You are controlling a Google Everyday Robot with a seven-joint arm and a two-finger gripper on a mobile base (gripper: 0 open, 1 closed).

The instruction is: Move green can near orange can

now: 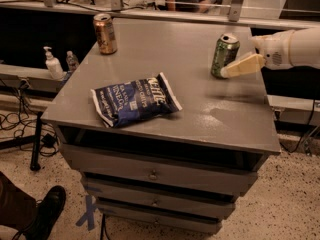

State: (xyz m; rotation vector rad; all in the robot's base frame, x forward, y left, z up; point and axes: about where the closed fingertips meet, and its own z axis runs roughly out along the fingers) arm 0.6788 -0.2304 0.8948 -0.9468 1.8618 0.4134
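Note:
The green can [223,54] stands upright at the back right of the grey cabinet top [210,116]. The orange can [105,33] stands upright at the back left corner, far from the green can. My gripper [233,69] reaches in from the right on a white arm [295,48]. Its cream tip is at the lower right side of the green can and passes in front of it, not touching it. Whatever part of the gripper lies behind the can is hidden.
A dark blue chip bag [135,100] lies at the front left of the top, in front of the two cans. The cabinet has drawers [152,174] below. A pump bottle [52,64] stands on a ledge at left. A person's shoe [47,209] is at the lower left.

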